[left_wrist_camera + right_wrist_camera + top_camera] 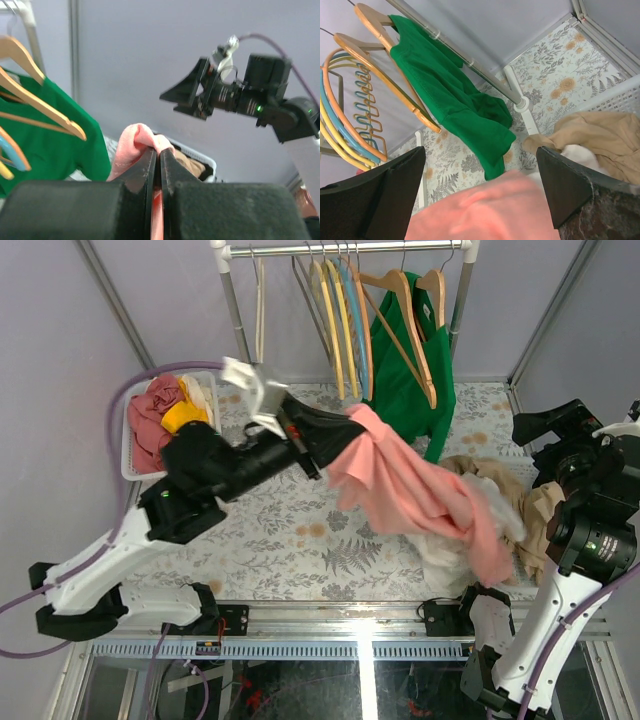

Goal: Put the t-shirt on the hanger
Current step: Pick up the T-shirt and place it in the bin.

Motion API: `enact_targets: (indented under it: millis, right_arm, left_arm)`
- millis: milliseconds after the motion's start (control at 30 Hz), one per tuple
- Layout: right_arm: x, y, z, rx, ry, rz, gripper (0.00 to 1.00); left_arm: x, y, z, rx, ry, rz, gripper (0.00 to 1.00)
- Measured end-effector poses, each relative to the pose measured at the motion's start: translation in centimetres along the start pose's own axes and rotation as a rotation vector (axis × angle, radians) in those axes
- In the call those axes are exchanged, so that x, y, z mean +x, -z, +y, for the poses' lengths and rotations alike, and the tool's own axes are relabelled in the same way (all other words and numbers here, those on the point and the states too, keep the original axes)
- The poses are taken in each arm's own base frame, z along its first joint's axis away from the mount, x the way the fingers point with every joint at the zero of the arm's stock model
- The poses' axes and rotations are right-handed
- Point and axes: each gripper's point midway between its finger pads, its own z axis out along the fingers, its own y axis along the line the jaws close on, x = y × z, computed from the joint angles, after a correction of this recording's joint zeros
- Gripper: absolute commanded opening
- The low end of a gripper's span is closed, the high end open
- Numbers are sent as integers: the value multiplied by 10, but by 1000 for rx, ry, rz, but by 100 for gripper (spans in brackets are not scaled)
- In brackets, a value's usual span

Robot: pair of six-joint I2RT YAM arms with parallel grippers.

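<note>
My left gripper [340, 430] is shut on a bunched edge of the salmon-pink t-shirt [400, 490] and holds it up above the middle of the table. The rest of the shirt trails down to the right onto the clothes pile there. In the left wrist view the jaws [160, 152] are pressed together with pink cloth [135, 142] between them. The wooden hanger [399, 282] hangs on the rack in front of the green shirt; it also shows in the right wrist view [395, 85]. My right gripper [530, 425] is open and empty, raised at the right; its wrist view [480, 150] shows blurred pink cloth [490, 210] below.
A white basket [128, 440] at the left holds dusty-red and yellow clothes. Beige and white clothes [520, 510] lie in a basket at the right. The rack rail [350, 248] carries thin coloured hangers [340, 310] and a green shirt [405, 380].
</note>
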Motion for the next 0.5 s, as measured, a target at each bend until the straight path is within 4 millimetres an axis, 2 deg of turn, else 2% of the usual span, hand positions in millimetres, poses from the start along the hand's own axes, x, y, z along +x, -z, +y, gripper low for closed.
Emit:
enact_targets:
  millis: [200, 267, 400, 500]
  right_arm:
    - [10, -2, -7, 14, -8, 22, 100]
    - [16, -5, -12, 24, -14, 39, 100]
    - [37, -15, -23, 26, -35, 105, 100]
    - [63, -26, -29, -6, -67, 190, 100]
  left_arm:
    - [-88, 41, -11, -18, -82, -163, 0]
    - [-107, 54, -13, -26, -101, -204, 0]
    - [-134, 73, -15, -37, -122, -265, 0]
    - [-139, 80, -17, -36, -126, -277, 0]
